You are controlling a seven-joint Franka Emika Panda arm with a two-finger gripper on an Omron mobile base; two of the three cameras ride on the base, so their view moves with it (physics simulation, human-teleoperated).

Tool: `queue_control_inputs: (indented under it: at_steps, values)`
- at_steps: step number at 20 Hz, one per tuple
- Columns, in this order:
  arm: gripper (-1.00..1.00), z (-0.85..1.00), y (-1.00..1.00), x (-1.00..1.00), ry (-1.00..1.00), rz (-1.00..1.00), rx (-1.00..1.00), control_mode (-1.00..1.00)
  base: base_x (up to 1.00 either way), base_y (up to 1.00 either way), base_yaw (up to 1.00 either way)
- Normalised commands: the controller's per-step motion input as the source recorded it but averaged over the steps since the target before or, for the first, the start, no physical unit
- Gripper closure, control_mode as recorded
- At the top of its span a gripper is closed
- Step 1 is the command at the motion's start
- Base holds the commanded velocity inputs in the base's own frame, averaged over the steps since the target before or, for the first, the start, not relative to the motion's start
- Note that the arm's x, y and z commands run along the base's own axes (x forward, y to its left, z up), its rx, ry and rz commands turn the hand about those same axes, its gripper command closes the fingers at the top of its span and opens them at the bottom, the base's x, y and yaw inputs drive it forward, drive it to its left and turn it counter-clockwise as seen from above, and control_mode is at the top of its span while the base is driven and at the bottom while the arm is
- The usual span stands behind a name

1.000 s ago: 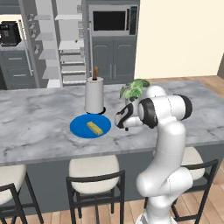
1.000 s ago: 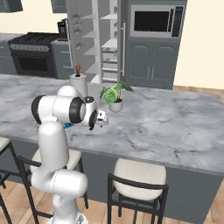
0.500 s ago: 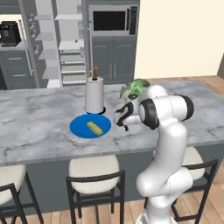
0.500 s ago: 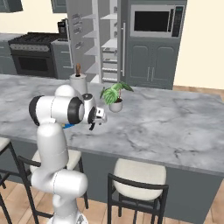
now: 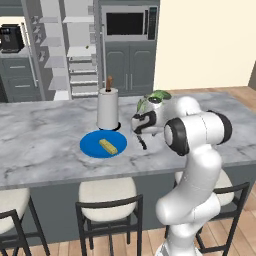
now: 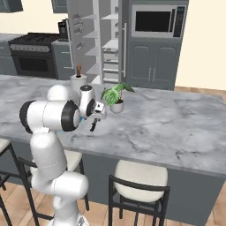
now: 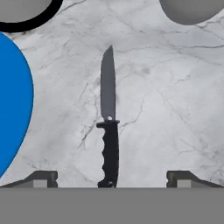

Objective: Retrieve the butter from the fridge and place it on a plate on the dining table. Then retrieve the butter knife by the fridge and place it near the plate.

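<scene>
The butter knife (image 7: 109,122) lies flat on the marble dining table (image 7: 170,109), blade pointing away from the hand, just right of the blue plate (image 7: 13,96). My gripper (image 7: 113,179) hovers over the knife's handle, open, its two fingertips (image 7: 41,178) wide apart and touching nothing. From the left base view, the yellow butter (image 5: 108,146) rests on the plate (image 5: 95,145), and the gripper (image 5: 142,137) hangs just right of it over the dining table (image 5: 40,145). The fridge (image 5: 75,50) stands open at the back, showing white shelves.
A paper towel roll (image 5: 107,107) stands behind the plate and a potted plant (image 5: 152,98) just behind the hand. Stools (image 5: 107,192) line the near side of the island. A microwave (image 5: 127,22) sits in the back cabinets.
The jaws have spread a little wider. The arm has drawn the hand up, and the butter stays on the plate.
</scene>
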Motion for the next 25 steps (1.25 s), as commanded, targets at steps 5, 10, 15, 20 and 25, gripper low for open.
queue_control_inputs:
  at_steps: [5, 10, 15, 20, 25]
  values:
    - [-1.0, 1.0, 0.04, -0.69, 0.07, -0.01, 0.01, -1.0, 0.0, 0.0, 0.0]
    - [-1.0, 1.0, 0.0, -0.96, 0.16, -0.01, 0.0, -1.0, 0.0, 0.0, 0.0]
    - [-1.0, 0.97, 0.01, -1.0, 0.0, 0.0, 0.0, -1.0, 0.0, 0.0, 0.0]
    - [-1.0, 0.44, 0.06, -1.0, -0.04, 0.0, -0.01, -1.0, 0.0, 0.0, 0.0]
    - [-1.0, -0.01, 0.0, -1.0, -0.22, 0.0, -0.04, -1.0, 0.0, 0.0, 0.0]
